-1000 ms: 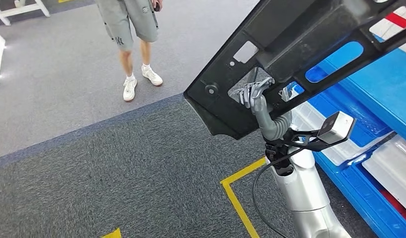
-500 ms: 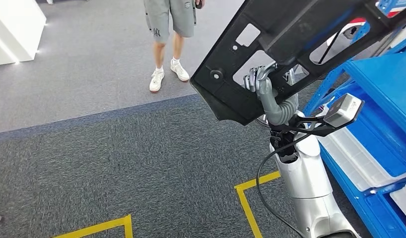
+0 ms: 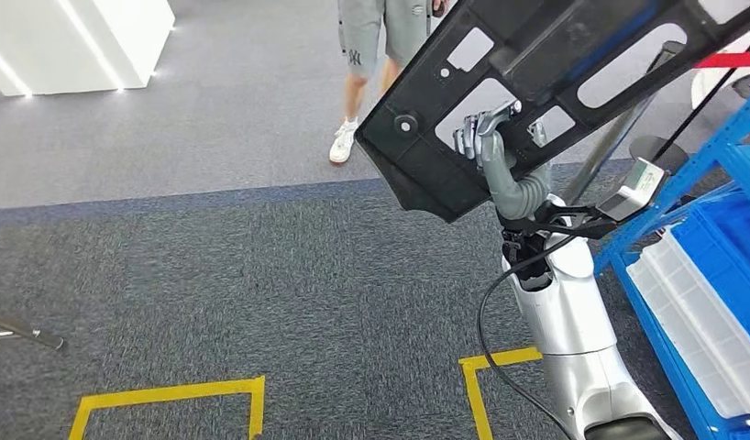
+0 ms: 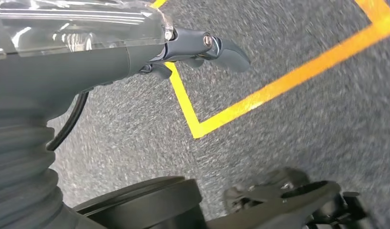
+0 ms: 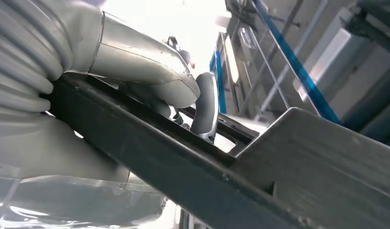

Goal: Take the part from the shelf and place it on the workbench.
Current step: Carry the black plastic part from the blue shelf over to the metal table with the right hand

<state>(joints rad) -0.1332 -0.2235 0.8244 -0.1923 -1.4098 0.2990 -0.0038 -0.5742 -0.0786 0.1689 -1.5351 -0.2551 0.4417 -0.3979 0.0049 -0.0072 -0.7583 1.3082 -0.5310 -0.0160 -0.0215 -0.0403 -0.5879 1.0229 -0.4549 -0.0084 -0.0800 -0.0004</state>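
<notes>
The part is a large black plastic panel (image 3: 417, 160) with several cutouts, held high and tilted in the head view. My right hand (image 3: 481, 137) reaches up through one cutout and grips its inner edge. The right wrist view has the grey thumb and fingers of the right hand (image 5: 150, 67) clamped over a dark bar of the panel (image 5: 183, 176). My left hand (image 4: 198, 45) hangs over the grey carpet, its dark fingers apart and holding nothing.
A blue shelf (image 3: 720, 238) with white bins (image 3: 692, 312) stands at the right edge. A person (image 3: 380, 37) in grey shorts stands ahead on the carpet. Yellow tape lines (image 3: 170, 394) mark the floor. A white block (image 3: 78, 41) sits at far left.
The whole picture has shifted: the camera has turned away from the shelf, which slides out at the right. The panel stays in my right hand's grip.
</notes>
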